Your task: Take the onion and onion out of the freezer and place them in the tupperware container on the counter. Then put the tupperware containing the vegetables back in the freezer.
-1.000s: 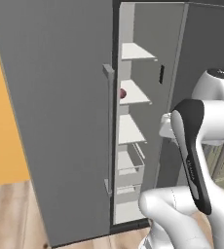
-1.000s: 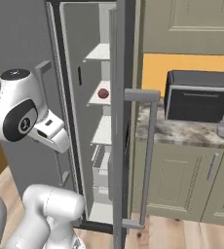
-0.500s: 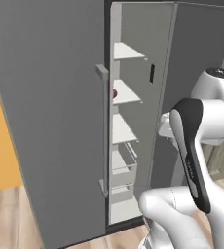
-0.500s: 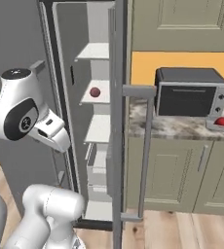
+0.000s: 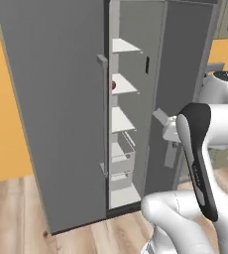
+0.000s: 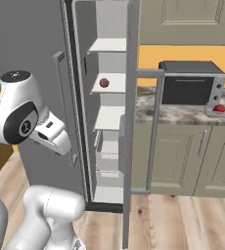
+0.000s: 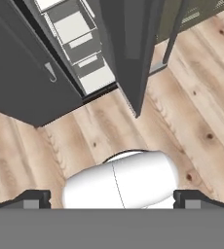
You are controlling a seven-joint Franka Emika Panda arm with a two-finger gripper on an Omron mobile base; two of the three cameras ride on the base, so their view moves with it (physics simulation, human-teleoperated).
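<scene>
Freezer (image 6: 109, 122): door swung open, white shelves bare to view, ahead of my pincer (image 7: 111, 200). Onion (image 6: 104, 82): dull red, on a middle shelf, well above and beyond my pincer. Second onion (image 6: 220, 108): brighter red, on the counter (image 6: 183, 113) beside the toaster oven (image 6: 191, 89), far off. Pincer: spread fully wide, holding nothing, aimed down at the wood floor (image 7: 182, 112).

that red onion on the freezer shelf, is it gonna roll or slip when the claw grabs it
The onion looks round and smooth, so it will probably roll if nudged off-centre. It sits loose on a flat white shelf with no lip visible, so it could well roll off the front. It appears small and probably light; the curved sides may slip between flat fingers.
</scene>
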